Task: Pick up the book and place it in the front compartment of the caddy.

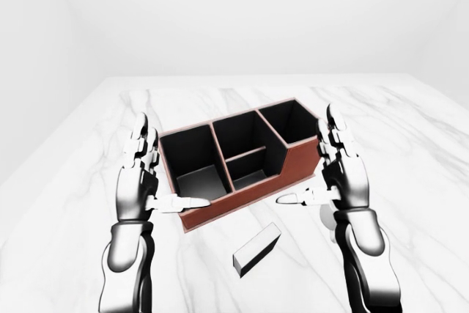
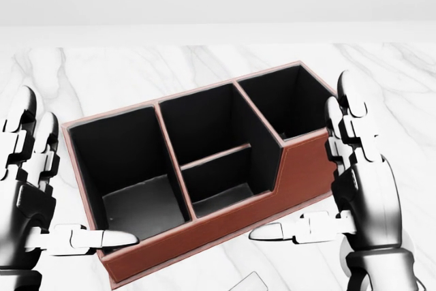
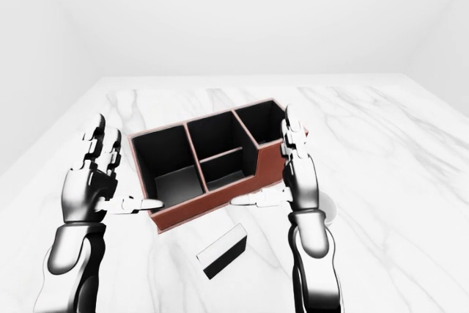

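Hands (image 1: 143,174) (image 1: 341,174) open, flanking caddy (image 1: 242,155); book (image 1: 256,249) below.

- Setting: a bare simulated test room, not a furnished home, kitchen or office.
- Plain white walls (image 1: 242,12) fill the upper half of the left-eye view, unmarked, meeting at faint corners upper left and upper right.
- A white marble-patterned tabletop (image 1: 410,152) with grey veining spans the lower half.
- A desk-type brown caddy (image 1: 293,166) stands at centre; a book (image 1: 257,249) lies below it.
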Tool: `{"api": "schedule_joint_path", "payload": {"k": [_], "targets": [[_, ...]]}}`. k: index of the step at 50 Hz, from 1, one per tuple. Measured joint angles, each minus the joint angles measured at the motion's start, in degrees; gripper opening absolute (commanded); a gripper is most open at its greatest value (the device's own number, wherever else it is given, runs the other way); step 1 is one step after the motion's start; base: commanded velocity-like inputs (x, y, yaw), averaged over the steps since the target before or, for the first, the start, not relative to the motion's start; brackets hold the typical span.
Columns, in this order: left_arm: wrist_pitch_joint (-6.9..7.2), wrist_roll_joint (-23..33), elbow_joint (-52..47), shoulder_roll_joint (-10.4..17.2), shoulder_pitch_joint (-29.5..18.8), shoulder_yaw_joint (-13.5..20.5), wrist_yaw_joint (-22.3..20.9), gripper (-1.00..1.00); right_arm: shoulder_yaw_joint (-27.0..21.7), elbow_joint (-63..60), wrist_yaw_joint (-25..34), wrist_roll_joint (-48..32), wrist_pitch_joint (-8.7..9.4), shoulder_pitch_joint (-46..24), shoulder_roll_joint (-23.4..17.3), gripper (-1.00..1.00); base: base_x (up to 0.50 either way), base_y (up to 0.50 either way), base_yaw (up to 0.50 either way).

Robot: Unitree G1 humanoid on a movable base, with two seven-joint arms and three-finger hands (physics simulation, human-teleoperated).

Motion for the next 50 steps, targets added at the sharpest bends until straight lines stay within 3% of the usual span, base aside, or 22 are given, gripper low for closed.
{"api": "schedule_joint_path", "payload": {"k": [50], "targets": [[0.0, 0.09, 0.48, -0.03, 0.04, -0.1, -0.05, 1.0, -1.75, -5.31, 7.78, -8.69, 0.0, -0.68, -1.66, 1.0, 0.0, 0.0, 0.0]]}}
